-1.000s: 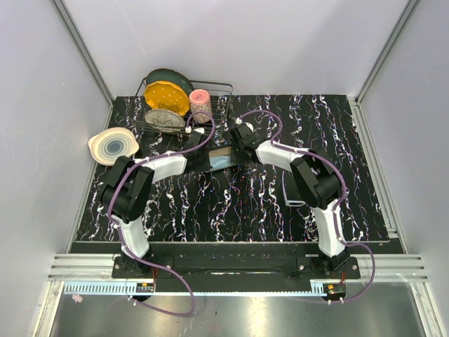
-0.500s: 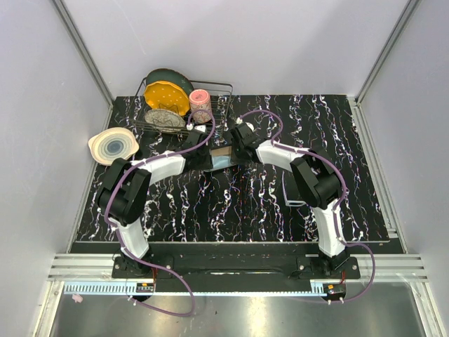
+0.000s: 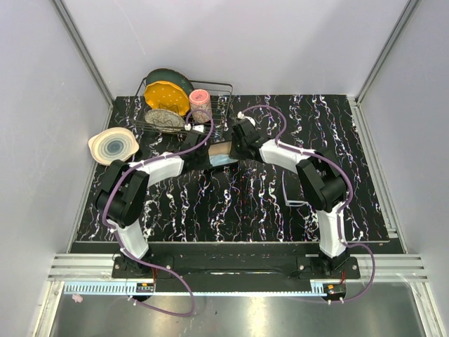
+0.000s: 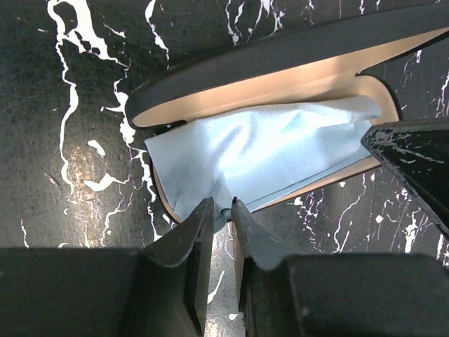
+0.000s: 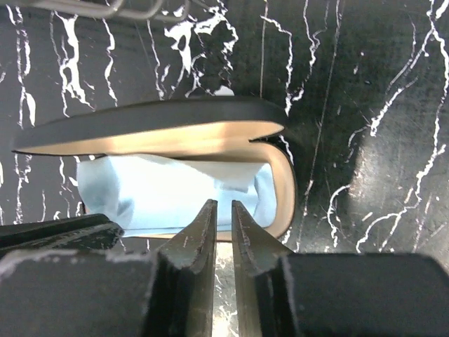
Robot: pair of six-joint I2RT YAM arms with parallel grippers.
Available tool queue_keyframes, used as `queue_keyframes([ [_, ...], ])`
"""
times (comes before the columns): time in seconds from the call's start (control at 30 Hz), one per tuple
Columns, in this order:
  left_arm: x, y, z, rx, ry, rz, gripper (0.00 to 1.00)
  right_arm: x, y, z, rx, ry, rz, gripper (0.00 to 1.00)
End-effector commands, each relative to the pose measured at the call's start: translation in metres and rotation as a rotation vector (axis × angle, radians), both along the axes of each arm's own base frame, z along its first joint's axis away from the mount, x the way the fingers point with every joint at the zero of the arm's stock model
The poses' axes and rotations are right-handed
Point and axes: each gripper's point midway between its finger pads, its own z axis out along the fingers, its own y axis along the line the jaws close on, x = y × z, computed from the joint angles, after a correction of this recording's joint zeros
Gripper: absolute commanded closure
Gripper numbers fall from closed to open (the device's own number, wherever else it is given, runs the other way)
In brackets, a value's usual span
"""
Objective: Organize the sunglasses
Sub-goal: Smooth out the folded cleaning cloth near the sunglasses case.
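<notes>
While the left arm (image 3: 158, 167) and right arm (image 3: 280, 153) stretched to the worktop's (image 3: 231, 210) far middle, left tool (image 4: 219, 210): fingers nearly together, tips at the light-blue cloth's (image 4: 273, 147) near edge; a pinch could not be told.
Right tool (image 5: 221, 207): narrow slit, over the glasses case's (image 5: 280, 184) near rim; grip unclear.
Glasses case: open, cloth inside.
Sunglasses (image 3: 286, 189): on the worktop beside the right arm, outside the case.

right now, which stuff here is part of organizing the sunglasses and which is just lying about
For the job: sunglasses, case, cloth.
Lying about: dish rack, plates, pink cup, bowl.
</notes>
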Motion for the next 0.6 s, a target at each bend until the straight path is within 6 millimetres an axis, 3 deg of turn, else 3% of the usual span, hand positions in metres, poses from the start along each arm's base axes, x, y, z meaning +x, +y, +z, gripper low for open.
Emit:
queue_keyframes([
  [0.0, 0.007, -0.001, 0.014, -0.022, -0.059, 0.016, 0.80, 0.015, 0.015, 0.037, 0.095, -0.092, 0.025, 0.80],
  [0.27, 0.009, 0.000, 0.016, -0.012, -0.065, 0.018, 0.79, 0.021, 0.024, 0.030, 0.098, -0.087, 0.053, 0.79],
  [0.57, 0.015, -0.002, 0.020, -0.010, -0.074, 0.018, 0.79, 0.007, 0.037, 0.018, 0.143, -0.023, 0.139, 0.80],
])
